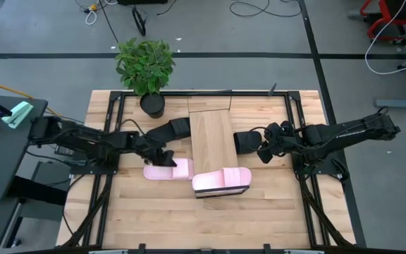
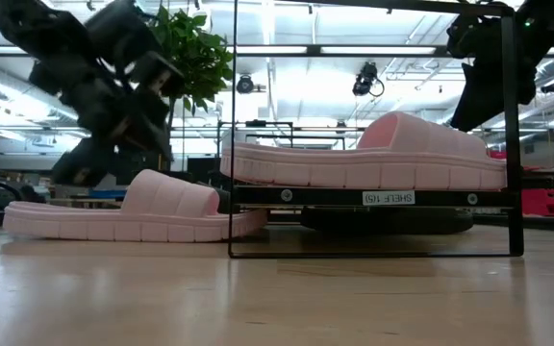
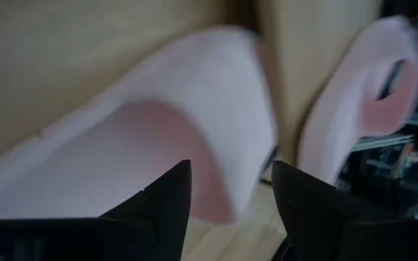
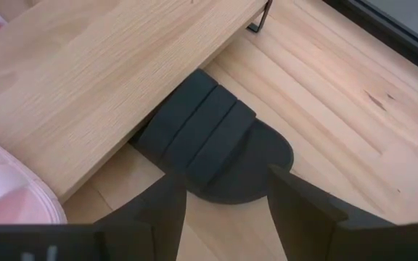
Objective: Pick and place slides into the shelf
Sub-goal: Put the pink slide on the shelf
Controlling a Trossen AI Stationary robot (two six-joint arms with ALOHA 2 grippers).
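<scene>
**A:** What are the two arms doing?

**B:** The left gripper (image 1: 166,156) is low over the surface, left of the shelf (image 1: 211,134). Its fingers (image 3: 167,194) are spread apart with a clear gap, nothing between them, poised right at the strap of a pale pink slide (image 1: 168,170). From the wrist view the strap fills the space just ahead of the fingertips; I cannot tell whether they touch it.

**A:** And the right one?

**B:** The right gripper (image 1: 265,150) sits right of the shelf, near the surface's middle. Its fingers (image 4: 167,205) are also open and empty, pointing at a black slide (image 4: 212,143) whose heel end is tucked under the shelf's board.

**A:** Where are the other slides?

**B:** A second pale pink slide (image 1: 221,180) lies across the shelf's near end, resting on the board. A second black slide (image 1: 168,130) lies against the shelf's left side, towards the far edge. The first pink one lies flat on the surface, its end just beside the shelf.

**A:** Any writing?

**B:** In the low view, a small white label (image 2: 389,197) on the shelf's black edge reads roughly "SHELF", followed by characters too small to make out.

**A:** Anything else?

**B:** A potted plant (image 1: 146,69) stands at the far edge, left of the shelf.
</scene>
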